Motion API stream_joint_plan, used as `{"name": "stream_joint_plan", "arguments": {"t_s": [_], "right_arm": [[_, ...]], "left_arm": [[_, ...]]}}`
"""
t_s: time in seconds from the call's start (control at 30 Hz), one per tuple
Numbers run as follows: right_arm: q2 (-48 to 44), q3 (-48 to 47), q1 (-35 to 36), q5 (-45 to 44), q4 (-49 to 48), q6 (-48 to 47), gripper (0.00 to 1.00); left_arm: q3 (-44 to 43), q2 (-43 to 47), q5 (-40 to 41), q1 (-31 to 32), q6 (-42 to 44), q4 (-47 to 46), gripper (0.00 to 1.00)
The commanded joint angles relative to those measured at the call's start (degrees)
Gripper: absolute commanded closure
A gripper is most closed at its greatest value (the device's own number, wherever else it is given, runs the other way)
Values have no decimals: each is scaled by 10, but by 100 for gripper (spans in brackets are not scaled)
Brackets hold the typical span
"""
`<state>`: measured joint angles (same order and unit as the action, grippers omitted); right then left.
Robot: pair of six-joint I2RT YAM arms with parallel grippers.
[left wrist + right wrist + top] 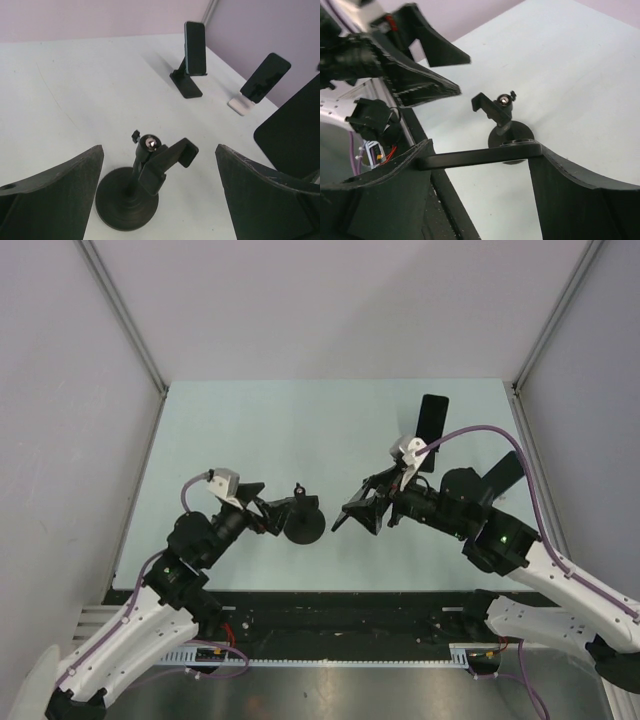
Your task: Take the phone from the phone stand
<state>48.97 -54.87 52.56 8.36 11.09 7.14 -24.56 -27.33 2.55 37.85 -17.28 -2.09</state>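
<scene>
The black phone stand [303, 523] has a round base and an empty clamp [165, 160], and it stands on the pale table. My left gripper [262, 510] is open just to its left. In the left wrist view its wide-spread fingers [159, 147] flank the stand without touching it. My right gripper [352, 512] is to the right of the stand, shut on a black phone [480, 156]. The phone is held edge-on across both fingers, lifted clear of the stand [502, 112]. The phone's dark face [295, 125] shows at the right of the left wrist view.
A second phone [432, 420] leans upright on a black stand at the back right. A third phone [265, 77] rests on a white stand near the right wall. Grey walls enclose the table. A black rail [330, 615] runs along its near edge.
</scene>
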Motion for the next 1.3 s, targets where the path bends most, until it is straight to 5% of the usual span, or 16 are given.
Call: {"name": "stream_joint_plan", "arguments": {"t_s": [0.0, 0.23, 0.57, 0.9, 1.1, 1.27], "right_arm": [[-13, -43, -3, -100, 22, 53, 100], [16, -83, -59, -124, 80, 133, 100], [109, -145, -108, -135, 96, 182, 100], [172, -173, -141, -113, 64, 205, 100], [188, -173, -143, -105, 38, 213, 100], [196, -172, -144, -101, 23, 219, 100]], "left_arm": [[-63, 2, -21, -3, 53, 1, 0], [-125, -71, -130, 6, 121, 7, 0], [-232, -223, -170, 58, 249, 3, 0], [-270, -363, -216, 62, 262, -90, 5], [-296, -427, -220, 61, 274, -114, 13], [-312, -465, -221, 61, 273, -131, 36]]}}
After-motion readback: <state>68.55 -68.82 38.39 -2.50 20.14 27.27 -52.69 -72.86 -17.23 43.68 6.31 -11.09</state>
